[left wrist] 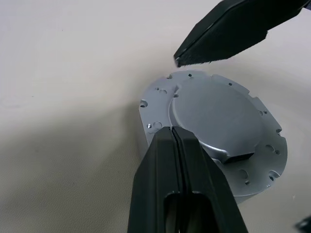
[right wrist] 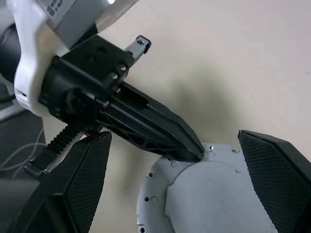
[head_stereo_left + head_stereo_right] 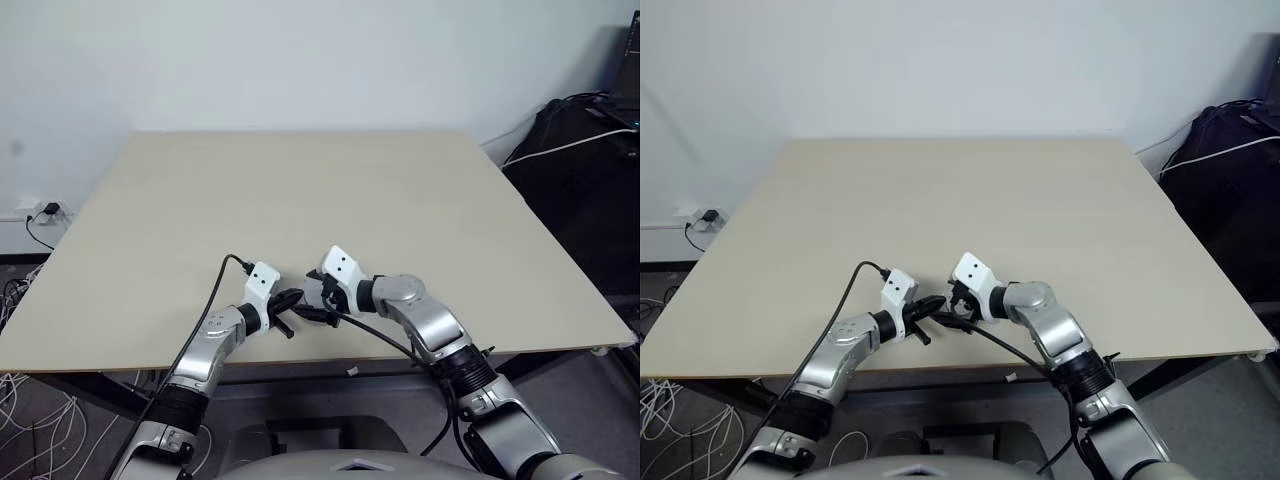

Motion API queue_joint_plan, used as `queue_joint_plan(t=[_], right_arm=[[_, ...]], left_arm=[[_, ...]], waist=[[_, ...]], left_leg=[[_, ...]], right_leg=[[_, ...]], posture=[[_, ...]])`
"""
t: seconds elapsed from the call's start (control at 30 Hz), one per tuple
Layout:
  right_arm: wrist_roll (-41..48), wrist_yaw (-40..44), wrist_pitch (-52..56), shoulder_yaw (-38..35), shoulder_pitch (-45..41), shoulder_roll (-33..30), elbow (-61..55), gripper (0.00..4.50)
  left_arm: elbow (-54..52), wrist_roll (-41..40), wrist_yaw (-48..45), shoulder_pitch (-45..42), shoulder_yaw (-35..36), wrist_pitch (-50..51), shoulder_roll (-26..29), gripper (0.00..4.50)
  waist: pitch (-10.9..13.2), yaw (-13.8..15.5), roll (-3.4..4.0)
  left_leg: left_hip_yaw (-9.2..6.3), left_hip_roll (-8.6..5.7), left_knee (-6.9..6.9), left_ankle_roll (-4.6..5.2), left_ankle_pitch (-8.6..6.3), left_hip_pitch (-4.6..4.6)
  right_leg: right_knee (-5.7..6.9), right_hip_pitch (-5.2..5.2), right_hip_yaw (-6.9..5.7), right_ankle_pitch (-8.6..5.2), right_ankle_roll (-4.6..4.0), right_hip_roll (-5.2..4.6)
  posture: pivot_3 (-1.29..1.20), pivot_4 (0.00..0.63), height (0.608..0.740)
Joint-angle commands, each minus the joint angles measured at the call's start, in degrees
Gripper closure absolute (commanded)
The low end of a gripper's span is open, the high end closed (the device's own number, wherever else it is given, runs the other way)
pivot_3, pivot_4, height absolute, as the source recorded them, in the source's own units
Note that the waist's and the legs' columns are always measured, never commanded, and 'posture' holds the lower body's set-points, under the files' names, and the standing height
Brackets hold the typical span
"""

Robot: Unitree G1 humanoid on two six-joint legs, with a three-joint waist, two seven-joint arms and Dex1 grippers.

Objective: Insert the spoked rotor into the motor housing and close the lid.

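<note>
Lid (image 1: 218,131) lies flat on the motor housing on the beige worktop (image 3: 330,190), smooth face up with its raised centre showing and small holes around the flange. Left gripper (image 1: 172,132): its two black fingers (image 1: 160,174) are pressed together, nothing between them, and their joined tips sit at the lid's rim, on or just over the flange; contact cannot be judged for certain. Right gripper (image 2: 194,170): fingers (image 2: 90,174) spread wide, one ribbed pad on each side of the lid and clear of it, with the lid lying in the gap between them. In the head views both grippers meet near the worktop's front edge, tips almost touching each other. A black cable (image 3: 215,300) runs along the left forearm.
</note>
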Motion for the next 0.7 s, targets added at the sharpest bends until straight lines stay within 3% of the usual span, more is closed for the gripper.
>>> queue_joint_plan(t=[0.03,0.53,0.7], right_arm=[[1.0,-1.8,0.3,-2.9,-0.2,-0.5,-3.4,0.02],[4.5,-5.1,14.3,-11.2,4.8,-9.1,-11.6,0.02],[10.6,-8.3,26.1,-16.5,6.7,-6.2,-13.7,0.02]], left_arm=[[-0.2,0.1,-0.3,-0.4,-0.6,-0.3,-0.4,4.50],[0.2,0.2,-1.1,-0.8,-0.9,-0.7,-0.7,4.50],[0.5,0.2,-1.3,-1.1,-1.0,-0.9,-0.8,4.50]], waist=[[0.0,0.0,0.00],[0.0,0.5,-0.01],[0.0,0.6,-0.02]], left_leg=[[0.01,0.00,0.00,0.00,0.00,0.00],[0.00,-0.03,0.00,0.01,-0.01,-0.03],[-0.02,-0.03,0.01,0.02,-0.01,-0.04]], right_leg=[[0.00,0.00,0.00,0.00,0.00,0.00],[-0.04,-0.01,0.01,-0.02,-0.03,-0.01],[-0.05,0.00,0.00,-0.02,-0.03,-0.01]], posture=[[0.00,0.000,0.740],[0.00,0.000,0.740],[0.00,0.000,0.740]])
